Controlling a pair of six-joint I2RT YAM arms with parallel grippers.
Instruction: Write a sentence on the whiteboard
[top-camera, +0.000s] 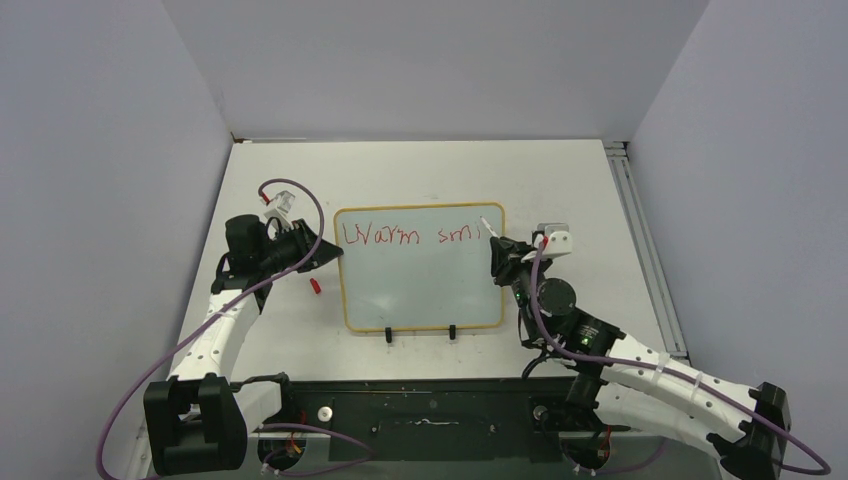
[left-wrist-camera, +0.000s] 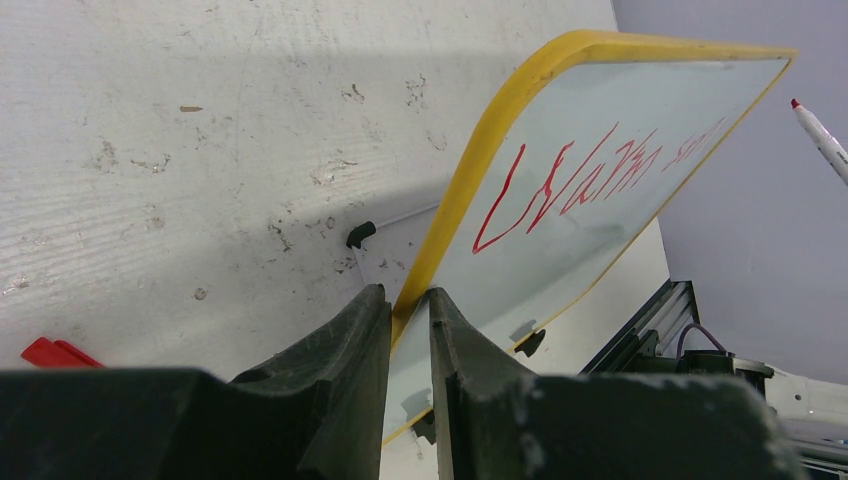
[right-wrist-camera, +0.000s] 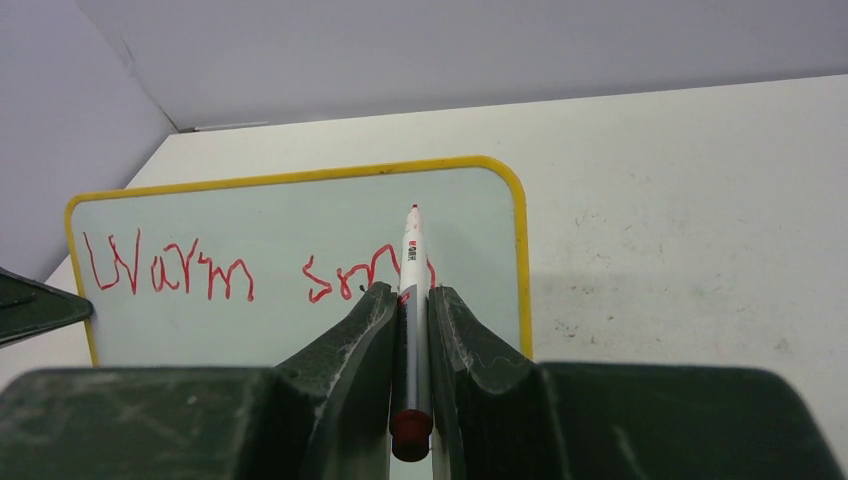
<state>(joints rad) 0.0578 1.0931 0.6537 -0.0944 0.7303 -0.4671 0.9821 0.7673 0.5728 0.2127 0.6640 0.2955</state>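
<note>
The whiteboard (top-camera: 420, 290) has a yellow-orange frame and stands propped up in the middle of the table. Red letters of the sentence (top-camera: 410, 236) run along its top and read "Warm smi". My left gripper (top-camera: 333, 252) is shut on the board's left frame edge (left-wrist-camera: 470, 170), with one finger on each side. My right gripper (top-camera: 502, 250) is shut on a white red-tipped marker (right-wrist-camera: 413, 255). The marker's tip points at the board's upper right, just past the last letters (right-wrist-camera: 345, 280). Whether the tip touches the board I cannot tell. The left wrist view shows the writing (left-wrist-camera: 570, 185) and the marker (left-wrist-camera: 822, 140).
A red marker cap (top-camera: 316, 286) lies on the table just left of the board, beside my left gripper. Two black feet (top-camera: 388, 333) stick out at the board's near edge. A metal rail (top-camera: 640, 250) runs along the table's right side. Grey walls close in the back and sides.
</note>
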